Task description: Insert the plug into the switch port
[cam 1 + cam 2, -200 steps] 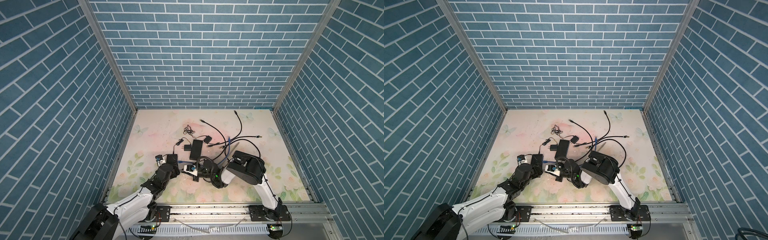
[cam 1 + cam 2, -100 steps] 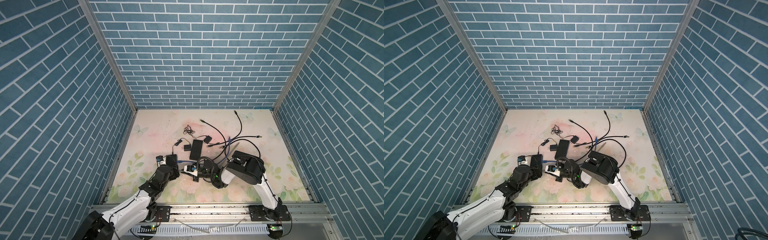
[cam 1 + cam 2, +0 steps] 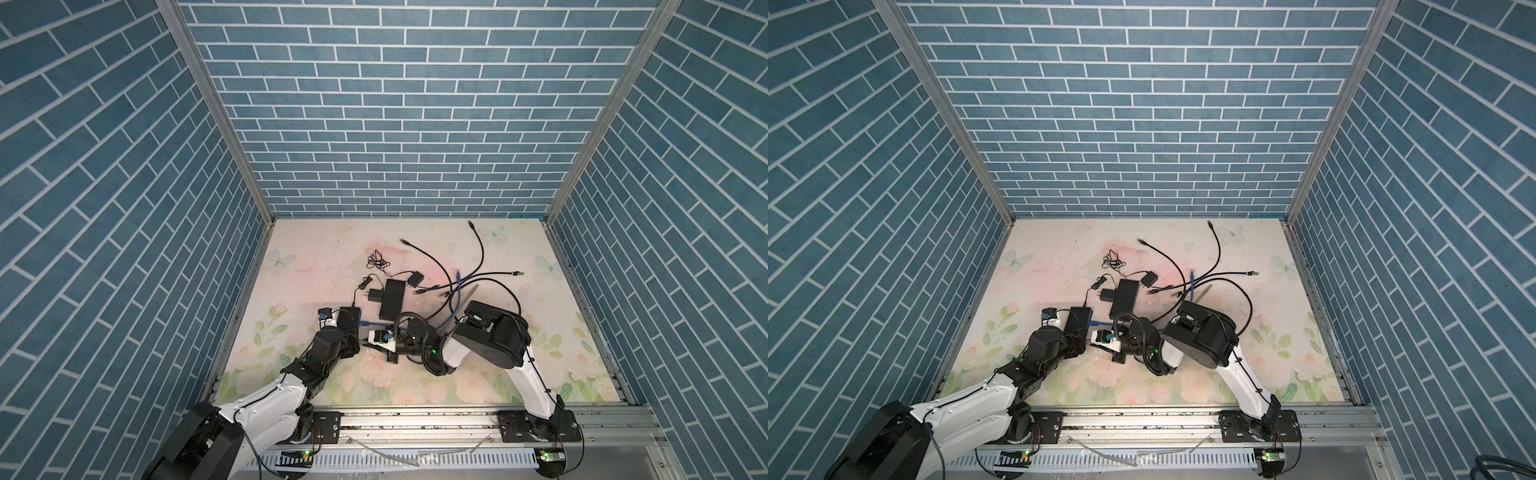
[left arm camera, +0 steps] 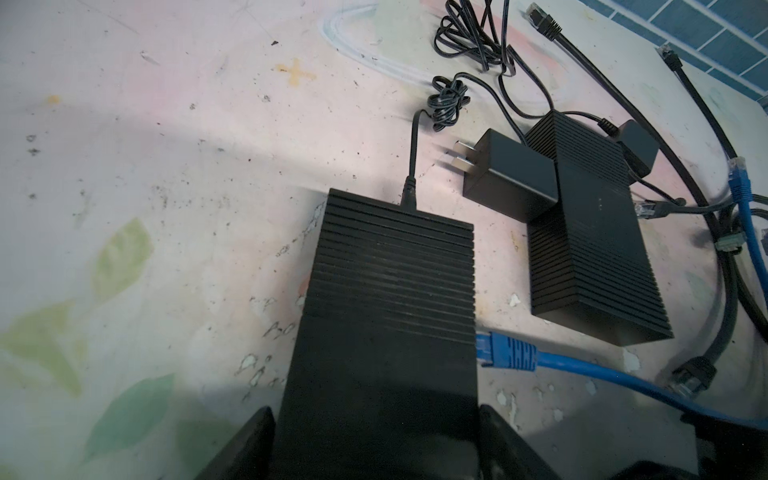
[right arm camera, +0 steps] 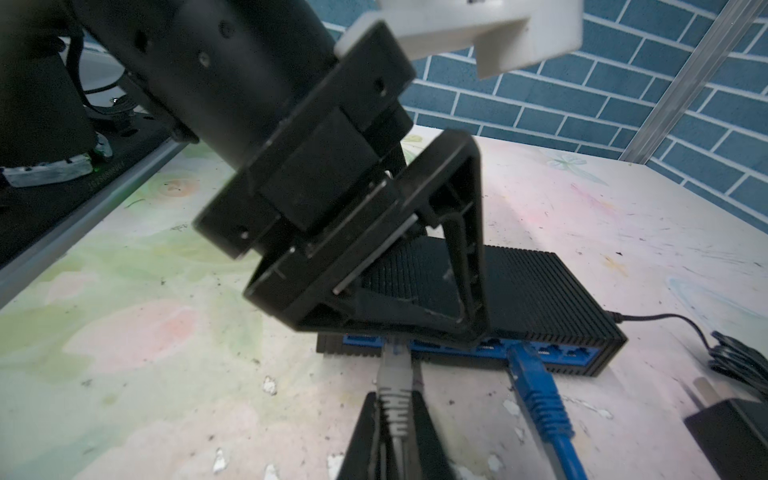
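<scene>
The black ribbed switch lies at front left in both top views. My left gripper straddles its near end, a finger against each long side, shut on it. The right wrist view shows the switch's blue port row. A grey plug is held in my right gripper, which is shut on it. The plug's tip sits at a port mouth, under the left gripper's finger. How deep it sits is hidden. A blue plug sits in another port.
A second black switch lies behind, with a power adapter beside it. Several loose black cables and a blue cable spread over the middle and right of the mat. The metal rail runs along the front.
The left gripper's jaws have narrowed onto the switch and the left arm has shifted slightly. The right arm and its plug have not visibly moved.
</scene>
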`<state>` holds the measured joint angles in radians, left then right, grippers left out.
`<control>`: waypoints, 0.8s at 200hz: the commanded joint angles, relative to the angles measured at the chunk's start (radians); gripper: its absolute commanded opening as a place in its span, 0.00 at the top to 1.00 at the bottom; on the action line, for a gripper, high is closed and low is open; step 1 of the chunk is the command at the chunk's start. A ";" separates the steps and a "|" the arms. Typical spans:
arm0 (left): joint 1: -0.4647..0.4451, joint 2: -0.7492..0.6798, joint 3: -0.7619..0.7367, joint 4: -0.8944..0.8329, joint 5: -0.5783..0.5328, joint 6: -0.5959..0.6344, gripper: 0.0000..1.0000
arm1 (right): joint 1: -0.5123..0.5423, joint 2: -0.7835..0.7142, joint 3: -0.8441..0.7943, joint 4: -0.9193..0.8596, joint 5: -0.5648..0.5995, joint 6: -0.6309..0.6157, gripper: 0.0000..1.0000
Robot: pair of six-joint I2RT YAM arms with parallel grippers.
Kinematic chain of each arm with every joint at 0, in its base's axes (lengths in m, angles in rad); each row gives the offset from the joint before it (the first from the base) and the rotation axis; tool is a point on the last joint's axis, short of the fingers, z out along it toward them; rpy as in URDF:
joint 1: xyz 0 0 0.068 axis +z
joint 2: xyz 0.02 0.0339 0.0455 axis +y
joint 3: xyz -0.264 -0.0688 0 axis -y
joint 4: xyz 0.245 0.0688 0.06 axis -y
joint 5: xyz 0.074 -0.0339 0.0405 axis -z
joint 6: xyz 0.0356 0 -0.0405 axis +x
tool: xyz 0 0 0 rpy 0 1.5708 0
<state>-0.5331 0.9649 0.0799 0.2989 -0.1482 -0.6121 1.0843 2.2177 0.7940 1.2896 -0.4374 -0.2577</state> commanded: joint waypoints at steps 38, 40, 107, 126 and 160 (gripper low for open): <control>-0.040 -0.088 -0.008 0.069 0.337 -0.040 0.25 | 0.039 0.012 0.137 -0.069 -0.086 -0.048 1.00; -0.039 -0.091 -0.009 0.068 0.339 -0.040 0.25 | 0.042 0.013 0.140 -0.073 -0.088 -0.049 1.00; -0.039 -0.175 -0.032 0.015 0.315 -0.044 0.23 | 0.045 -0.003 0.202 -0.154 -0.090 -0.048 1.00; -0.039 -0.211 -0.010 -0.070 0.257 -0.044 0.22 | 0.046 -0.018 0.185 -0.219 -0.029 -0.046 1.00; -0.038 -0.293 0.033 -0.240 0.092 -0.052 0.15 | 0.042 -0.092 0.149 -0.394 0.083 -0.054 1.00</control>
<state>-0.5274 0.7277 0.0437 0.1150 -0.1669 -0.6228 1.0977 2.1746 0.8959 1.0039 -0.4629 -0.2775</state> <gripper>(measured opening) 0.831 0.120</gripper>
